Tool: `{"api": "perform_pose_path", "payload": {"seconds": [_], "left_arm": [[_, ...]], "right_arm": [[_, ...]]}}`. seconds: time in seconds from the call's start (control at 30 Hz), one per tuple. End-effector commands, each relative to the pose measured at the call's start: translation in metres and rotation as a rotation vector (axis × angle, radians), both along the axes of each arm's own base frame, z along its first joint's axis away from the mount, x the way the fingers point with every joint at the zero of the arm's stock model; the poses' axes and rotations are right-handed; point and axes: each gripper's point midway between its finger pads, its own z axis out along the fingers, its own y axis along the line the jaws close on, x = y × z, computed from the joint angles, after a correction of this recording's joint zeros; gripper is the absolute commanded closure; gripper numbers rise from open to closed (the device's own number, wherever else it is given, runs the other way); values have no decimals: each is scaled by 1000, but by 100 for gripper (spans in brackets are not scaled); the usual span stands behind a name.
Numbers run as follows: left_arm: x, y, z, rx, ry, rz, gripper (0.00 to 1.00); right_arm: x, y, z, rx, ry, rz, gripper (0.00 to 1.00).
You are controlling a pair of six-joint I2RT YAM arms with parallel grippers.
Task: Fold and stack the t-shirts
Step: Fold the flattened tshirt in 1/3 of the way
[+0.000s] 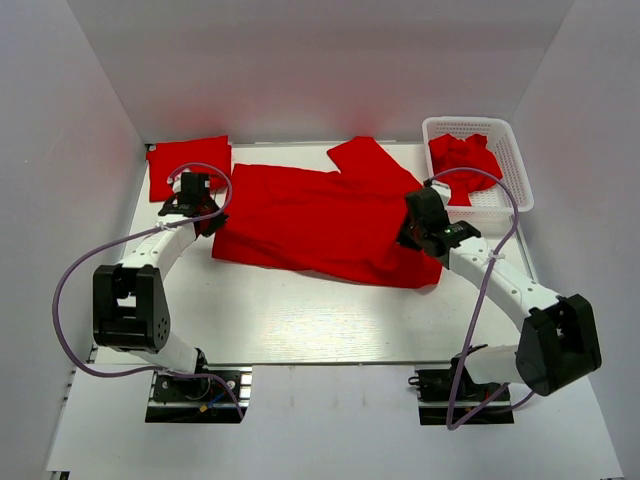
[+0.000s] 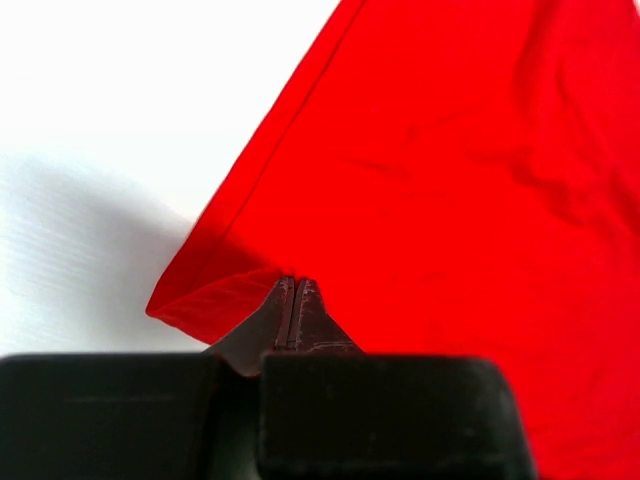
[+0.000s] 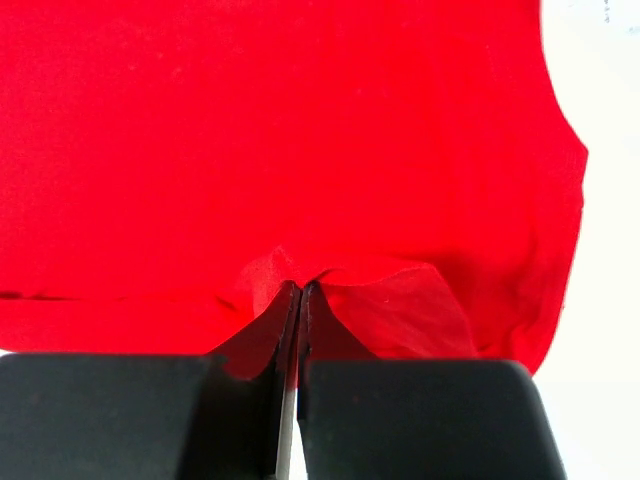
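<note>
A bright red t-shirt (image 1: pixel 320 220) lies spread across the middle of the table, one sleeve pointing to the back. My left gripper (image 1: pixel 208 222) is shut on its left edge; the wrist view shows the cloth corner (image 2: pixel 215 290) pinched at the fingertips. My right gripper (image 1: pixel 410 236) is shut on the shirt's right side, with the cloth (image 3: pixel 300 150) bunched up at the fingertips. A folded red t-shirt (image 1: pixel 188 165) lies at the back left. Another crumpled red t-shirt (image 1: pixel 464 160) sits in the basket.
A white plastic lattice basket (image 1: pixel 512 150) stands at the back right corner. White walls close in the table at the back and both sides. Purple cables loop from both arms over the table's near part.
</note>
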Motion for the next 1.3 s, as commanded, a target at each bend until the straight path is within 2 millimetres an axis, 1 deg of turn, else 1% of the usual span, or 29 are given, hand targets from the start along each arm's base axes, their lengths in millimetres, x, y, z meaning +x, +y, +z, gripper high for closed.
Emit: {"api": "perform_pose_path", "payload": {"seconds": [0.0,0.1,0.17,0.27,0.3,0.33,0.4,0.47,0.5,0.53,0.6,0.63,0.7,0.73,0.77,0.8,0.83,0.87,0.9,0.97,1.03,1.07,1.1,1.13,1.17,1.2,1.23,1.27], "left_arm": [[24,9,25,28,-95,46,100],[30,9,29,25,-121,46,100],[32,11,33,41,-130,47,100],[37,12,37,49,-155,37,100],[34,12,33,57,-145,29,100],[37,10,36,48,-161,21,100],[38,8,33,56,-170,-4,100],[42,2,35,43,-195,-41,100],[43,1,36,42,-204,-57,100],[43,-3,31,30,-191,-71,100],[48,-3,36,37,-215,-78,100],[48,-3,32,37,-206,-78,100],[51,0,35,53,-222,-74,100],[51,0,35,53,-222,-74,100],[51,2,29,59,-208,-68,100],[51,4,29,70,-208,-57,100],[54,4,27,70,-203,-57,100],[58,6,29,78,-209,-47,100],[56,6,19,79,-177,-49,100],[62,6,18,79,-177,-49,100],[65,6,7,80,-153,-50,100],[64,6,2,81,-140,-50,100],[67,5,0,69,-139,-39,100],[65,6,-10,69,-110,-26,100],[65,6,-10,62,-111,-18,100],[67,8,-15,71,-105,-10,100],[69,8,-17,71,-107,-10,100],[72,8,-17,71,-110,-10,100]], "right_arm": [[21,3,19,12,-61,13,100],[27,0,23,8,-71,12,100],[32,-5,24,1,-77,-1,100],[39,-10,31,-9,-96,-7,100],[41,-13,34,-15,-103,-14,100],[43,-17,37,-21,-111,-19,100],[45,-23,42,-31,-128,-30,100],[47,-29,45,-40,-135,-41,100],[48,-30,48,-39,-142,-41,100],[48,-31,49,-49,-145,-31,100],[51,-34,47,-63,-136,-22,100],[53,-35,52,-63,-145,-16,100],[55,-36,48,-72,-133,-10,100],[57,-38,50,-81,-135,-8,100],[59,-38,47,-87,-129,-4,100],[62,-41,49,-88,-130,-14,100],[63,-41,49,-87,-127,-5,100],[65,-39,45,-91,-115,12,100],[68,-41,47,-91,-117,6,100],[74,-39,46,-88,-112,19,100],[79,-40,37,-102,-92,36,100],[82,-37,37,-84,-88,33,100],[87,-37,29,-80,-68,32,100],[90,-37,26,-73,-62,28,100],[94,-37,26,-71,-65,23,100],[99,-36,15,-69,-41,14,100],[105,-38,17,-69,-48,3,100],[109,-39,14,-69,-44,-8,100]]}}
